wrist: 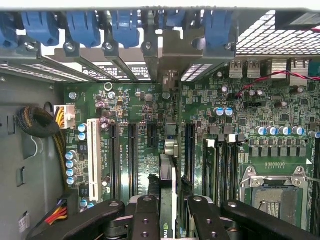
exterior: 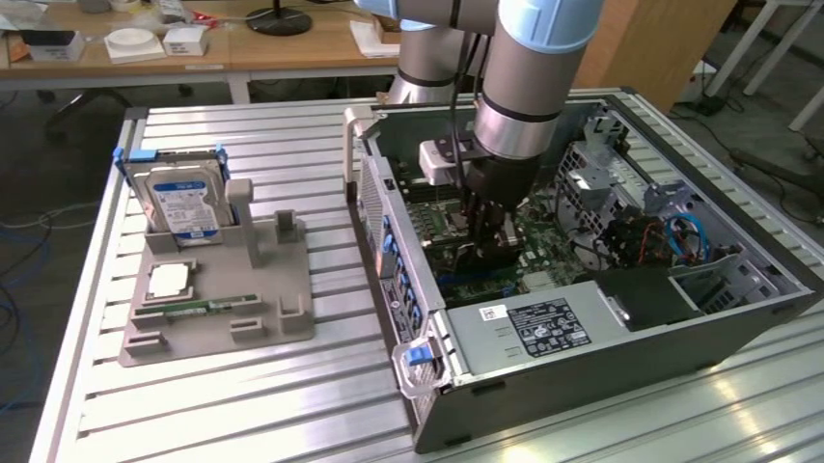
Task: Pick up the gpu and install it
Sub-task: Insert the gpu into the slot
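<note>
The gpu point(wrist: 171, 165) shows edge-on in the wrist view as a thin upright card between the two black fingers point(wrist: 146, 217), and its grey metal bracket point(wrist: 172, 52) reaches the case's rear slot openings. My gripper point(wrist: 172, 212) is shut on it. The card stands over the green motherboard point(wrist: 135, 100), between two black expansion slots point(wrist: 190, 150); I cannot tell if it touches a slot. In the exterior view my gripper point(exterior: 487, 236) hangs down inside the open computer case point(exterior: 618, 371), with the dark gpu point(exterior: 484, 258) at its tips just above the board.
A grey fixture point(exterior: 219, 333) at the exterior view's left holds a blue-labelled hard drive point(exterior: 187, 203), a CPU point(exterior: 172, 280) and a RAM stick point(exterior: 200, 307). The power supply point(exterior: 554, 328) and drive cage point(exterior: 670, 231) crowd the case. Blue slot latches point(wrist: 82, 25) line its rear wall.
</note>
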### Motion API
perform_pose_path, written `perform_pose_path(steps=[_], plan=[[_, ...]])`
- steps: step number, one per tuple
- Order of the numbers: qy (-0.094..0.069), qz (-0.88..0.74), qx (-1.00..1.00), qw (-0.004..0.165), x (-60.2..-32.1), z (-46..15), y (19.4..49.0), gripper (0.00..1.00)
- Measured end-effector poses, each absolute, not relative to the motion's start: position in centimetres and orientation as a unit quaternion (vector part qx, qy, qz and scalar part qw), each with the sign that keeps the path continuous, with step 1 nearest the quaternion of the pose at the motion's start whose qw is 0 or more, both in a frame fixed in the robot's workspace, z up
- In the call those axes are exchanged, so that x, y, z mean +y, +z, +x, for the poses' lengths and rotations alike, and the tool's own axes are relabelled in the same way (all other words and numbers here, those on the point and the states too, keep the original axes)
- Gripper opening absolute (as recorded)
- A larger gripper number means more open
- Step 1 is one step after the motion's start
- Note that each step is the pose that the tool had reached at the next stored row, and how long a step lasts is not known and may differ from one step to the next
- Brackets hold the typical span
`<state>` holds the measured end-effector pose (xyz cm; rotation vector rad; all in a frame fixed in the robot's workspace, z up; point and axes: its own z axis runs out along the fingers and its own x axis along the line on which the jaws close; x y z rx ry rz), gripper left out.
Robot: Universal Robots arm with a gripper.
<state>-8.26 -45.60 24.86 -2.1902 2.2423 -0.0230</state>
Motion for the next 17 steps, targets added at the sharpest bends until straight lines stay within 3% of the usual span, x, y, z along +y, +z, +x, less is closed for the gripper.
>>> perform_pose_path(steps=[17], plan=[[-0.007,-0.699,0.715,0.003,-45.61,-8.43,24.36,0.27]])
